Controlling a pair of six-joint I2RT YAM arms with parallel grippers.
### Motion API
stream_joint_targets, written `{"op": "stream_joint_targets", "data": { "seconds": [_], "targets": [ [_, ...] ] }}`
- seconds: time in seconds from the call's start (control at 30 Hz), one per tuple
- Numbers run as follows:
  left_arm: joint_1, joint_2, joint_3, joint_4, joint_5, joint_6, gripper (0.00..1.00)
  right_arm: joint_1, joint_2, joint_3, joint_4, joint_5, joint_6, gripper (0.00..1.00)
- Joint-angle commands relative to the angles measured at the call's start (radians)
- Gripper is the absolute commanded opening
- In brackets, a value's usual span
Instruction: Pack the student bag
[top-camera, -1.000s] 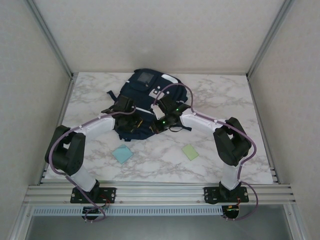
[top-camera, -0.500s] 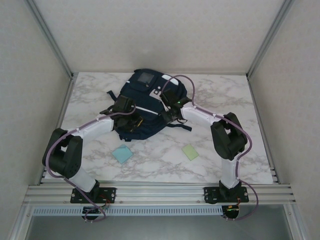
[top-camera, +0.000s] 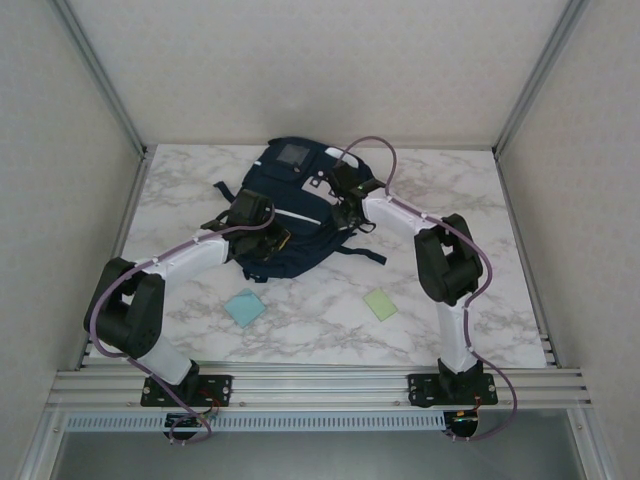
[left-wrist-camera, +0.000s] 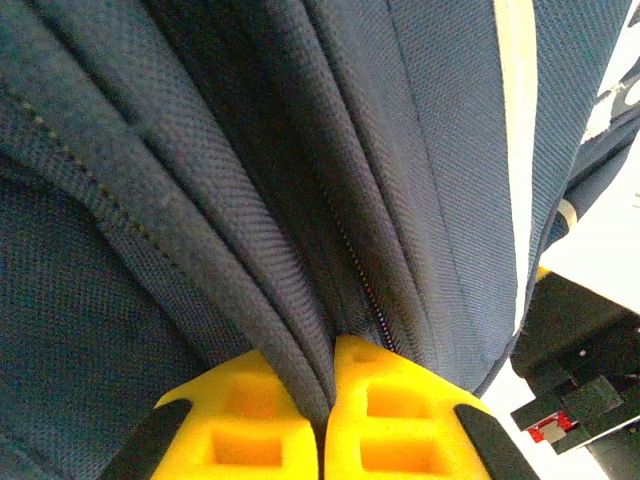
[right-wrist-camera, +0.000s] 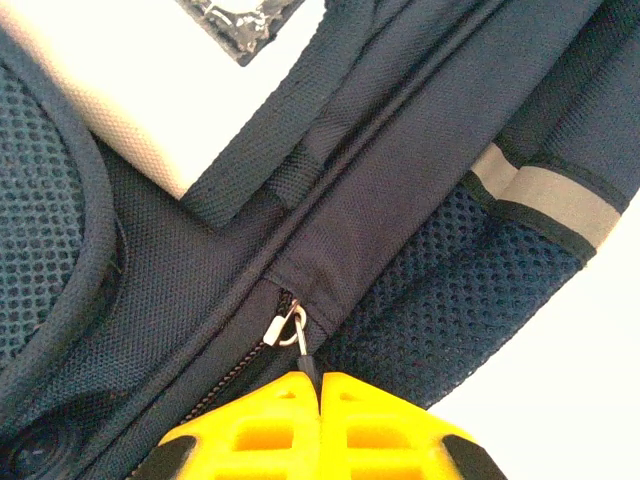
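The student bag (top-camera: 290, 195), dark navy with a grey square patch, lies flat at the back middle of the marble table (top-camera: 470, 200). My left gripper (top-camera: 272, 238) rests on the bag's near left part. In the left wrist view the left gripper (left-wrist-camera: 330, 350) is shut on a fold of the bag's fabric (left-wrist-camera: 250, 270) beside the zip. My right gripper (top-camera: 345, 200) is at the bag's right edge. In the right wrist view the right gripper (right-wrist-camera: 318, 378) is shut on the zipper pull (right-wrist-camera: 300, 345), with the slider (right-wrist-camera: 283, 325) at the end of the zip under a fabric flap.
A light blue square (top-camera: 245, 308) and a pale green square (top-camera: 380, 304) lie on the table in front of the bag. Black straps (top-camera: 360, 250) trail from the bag's right side. Grey walls close in the table on three sides.
My right gripper has moved back along the bag's right edge with the zipper pull in it. The left gripper has kept its pinch on the fabric and barely shifted.
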Motion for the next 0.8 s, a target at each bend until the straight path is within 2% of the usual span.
{"op": "stream_joint_targets", "data": {
  "seconds": [0.0,0.17,0.3,0.43,0.57,0.67,0.77],
  "targets": [
    [0.018,-0.062,-0.014,-0.109,-0.035,0.061,0.00,-0.184,0.043,-0.033,-0.048,0.302,0.095,0.00],
    [0.015,-0.065,-0.006,-0.126,-0.026,0.101,0.00,-0.213,0.023,-0.023,-0.053,0.180,0.103,0.00],
    [0.011,-0.059,0.021,-0.126,-0.016,0.136,0.05,-0.212,-0.094,-0.113,-0.004,-0.045,0.095,0.37],
    [-0.005,-0.060,0.018,-0.111,-0.027,0.168,0.09,-0.199,-0.238,-0.259,0.056,-0.241,0.144,0.55],
    [-0.015,-0.072,0.014,-0.128,-0.022,0.217,0.24,-0.166,-0.355,-0.378,0.157,-0.398,0.203,0.67],
    [-0.015,-0.090,0.039,-0.222,-0.049,0.299,0.33,-0.116,-0.381,-0.377,0.190,-0.435,0.224,0.73],
    [-0.012,-0.124,0.058,-0.319,-0.101,0.367,0.51,-0.064,-0.374,-0.351,0.219,-0.435,0.245,0.78]
  ]
}}
